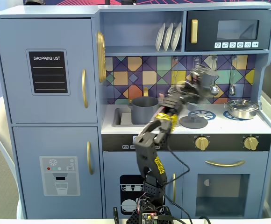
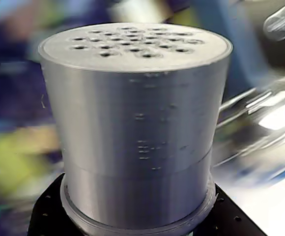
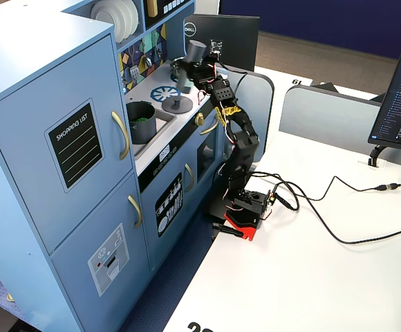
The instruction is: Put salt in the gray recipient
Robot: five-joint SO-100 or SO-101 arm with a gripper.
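The salt shaker, a gray cylinder with a perforated top, fills the wrist view and stands in the black jaws at the bottom edge. In a fixed view my gripper is shut on the shaker and holds it in the air above the toy stove. In the other fixed view the gripper is motion-blurred, up and to the right of the dark-gray pot. The pot stands in the sink and also shows from the side, with something green inside.
A flat gray lid with a knob lies on the counter in front of the left stove burner below the gripper. A shiny steel pan sits at the right end of the counter. Utensils hang on the tiled back wall. The sink is left of the stove.
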